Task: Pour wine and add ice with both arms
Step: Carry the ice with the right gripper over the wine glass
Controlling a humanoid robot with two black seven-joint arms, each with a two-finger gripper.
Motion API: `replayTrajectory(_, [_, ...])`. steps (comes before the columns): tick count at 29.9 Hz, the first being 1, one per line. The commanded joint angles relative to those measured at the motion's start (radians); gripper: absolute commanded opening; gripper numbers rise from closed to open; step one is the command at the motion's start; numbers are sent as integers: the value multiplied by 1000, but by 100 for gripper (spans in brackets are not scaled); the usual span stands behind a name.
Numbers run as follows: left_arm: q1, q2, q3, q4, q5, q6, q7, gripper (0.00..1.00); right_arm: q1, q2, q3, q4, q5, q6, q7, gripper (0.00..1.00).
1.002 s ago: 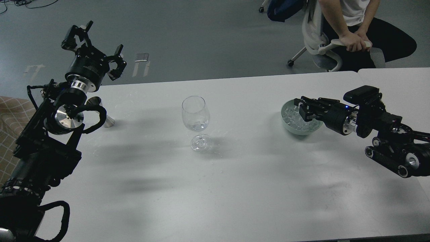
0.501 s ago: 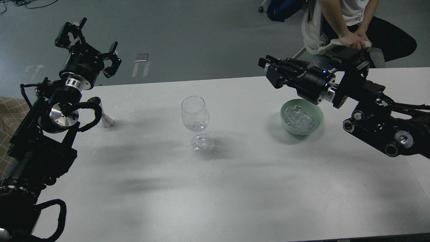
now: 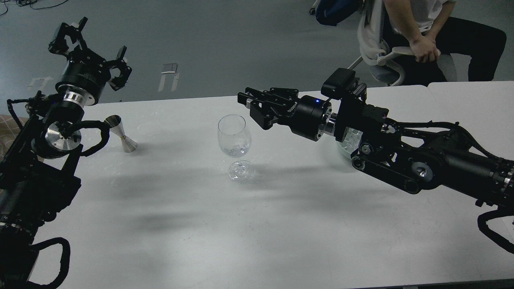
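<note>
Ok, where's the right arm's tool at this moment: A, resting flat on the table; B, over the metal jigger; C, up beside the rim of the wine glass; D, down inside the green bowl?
C: the right tool hangs just right of the wine glass rim, clear of the table.

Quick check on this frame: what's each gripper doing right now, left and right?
Left gripper: open, empty, raised beyond the table's far edge.
Right gripper: beside the wine glass rim; fingers look closed, but whether on ice cannot be told.

Clear glossy wine glass (image 3: pixel 234 136); shiny metal jigger (image 3: pixel 121 133); matt white table (image 3: pixel 249 224).
</note>
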Motion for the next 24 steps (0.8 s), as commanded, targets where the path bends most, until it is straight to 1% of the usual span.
replayTrajectory(1, [-1,-3,0,-1,0,2,0,96,13,45,-2,-18,-14,1,-5,2])
replayTrajectory(6, [-1,-1,0,-1,0,5,2,96,32,88,-10,-80,-19,1,-7,3])
replayTrajectory(10, [-1,0,2,-1,2,3,3,96,45,86,-47,-91,-17,1,-7,3])
replayTrajectory(15, [-1,6,2,-1,0,5,3,96,45,86,-48,-88,-16,1,-5,4])
replayTrajectory(20, [-4,6,2,-1,0,6,3,96,40,86,-50,-89,-16,0,-5,7])
replayTrajectory(24, [-4,6,2,-1,0,5,3,96,39,83,-52,-89,-17,0,-7,12])
